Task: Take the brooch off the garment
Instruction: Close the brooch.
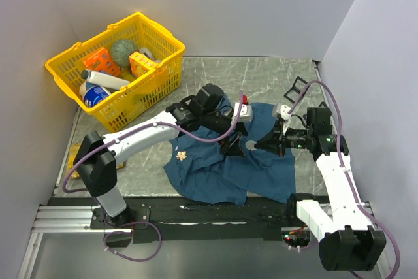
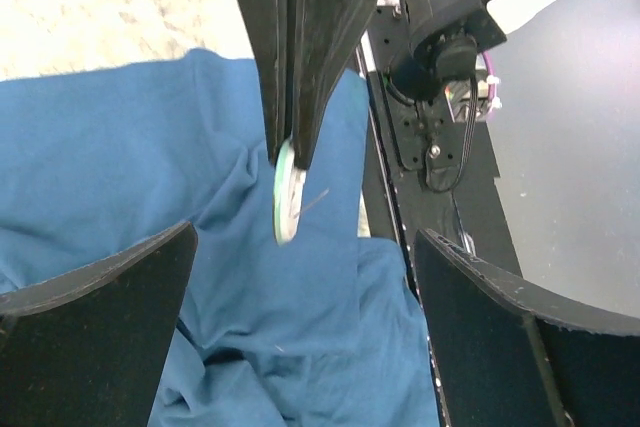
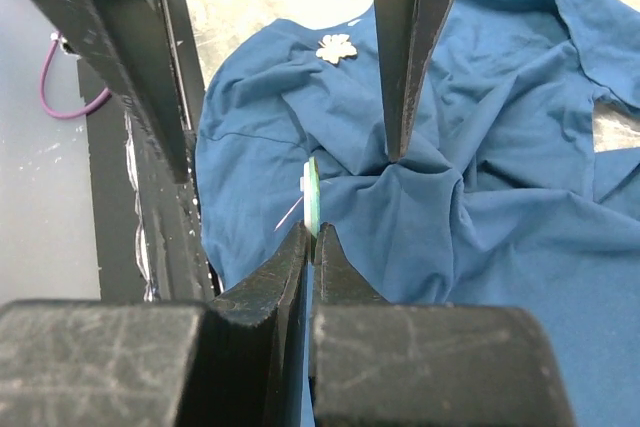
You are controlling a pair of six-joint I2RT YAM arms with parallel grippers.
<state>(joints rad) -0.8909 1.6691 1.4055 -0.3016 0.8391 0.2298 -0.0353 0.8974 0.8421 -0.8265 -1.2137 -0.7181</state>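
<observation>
Presently clamps a round brooch [image 3: 313, 197], green at the rim, in the right gripper [image 3: 312, 232], with the jaws pressed fully together on one edge of the disc. Holds the disc roughly flat, high above the garment [image 3: 480, 207]; contact with the cloth: none. Shows a thin pin jutting from one face of the disc. Sets the left gripper [image 2: 305, 235] opposite, with the jaws spread wide to either side of the disc and closed on nothing. Holds one left fingertip [image 3: 398, 137] above the gathered cloth just beside the disc. Lays the garment, dark blue and wrinkled, on the grey bench [image 1: 261, 73] between the two arms, near the front edge. Carries a flower-shaped brooch [image 3: 336, 46], pale, on the cloth toward the left arm, well apart from both grippers. Seats a yellow basket [image 1: 140, 93] of packages at the far left corner of the bench.
</observation>
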